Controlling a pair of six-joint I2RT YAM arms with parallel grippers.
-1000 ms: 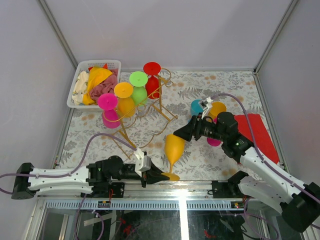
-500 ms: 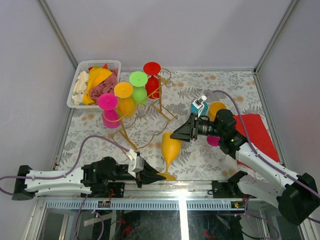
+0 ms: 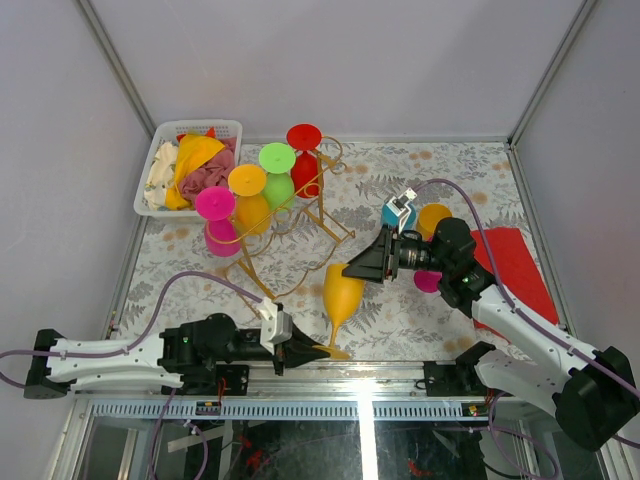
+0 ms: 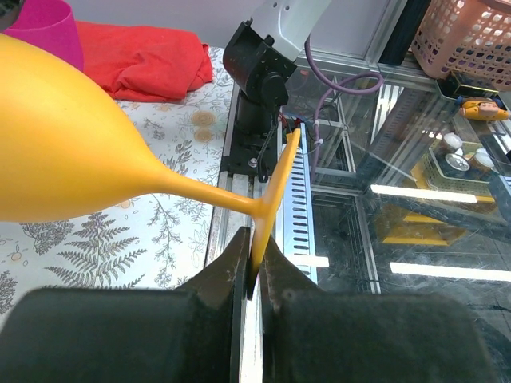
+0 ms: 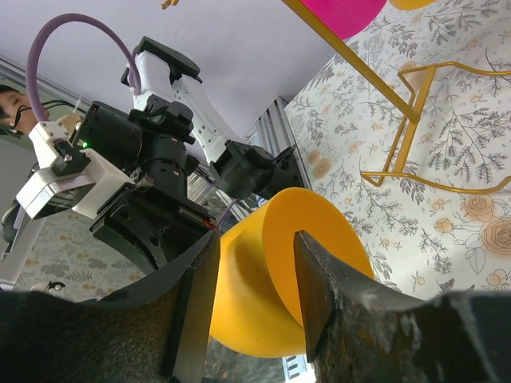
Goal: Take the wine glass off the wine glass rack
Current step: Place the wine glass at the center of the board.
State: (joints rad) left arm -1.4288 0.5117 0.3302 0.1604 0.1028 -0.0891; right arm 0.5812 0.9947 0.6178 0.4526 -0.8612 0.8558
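Left gripper [image 4: 254,257] at the near desk [image 3: 470,170] edge, jaws clamped on the foot of the orange wine glass [image 3: 343,290]. Glass is off the rack, tilted, bowl slanting toward mid-desk between the arms. Right gripper [image 3: 352,270] at the bowl's mouth, fingers apart and straddling the rim; cannot tell whether they pinch it. Farther left, the wine glass rack [image 5: 351,62] carries a pink glass [image 3: 215,203], yellow glass [image 3: 247,180], green glass [image 3: 277,157] and red glass [image 3: 303,136], feet up. White basket [image 3: 150,190] in the far left corner.
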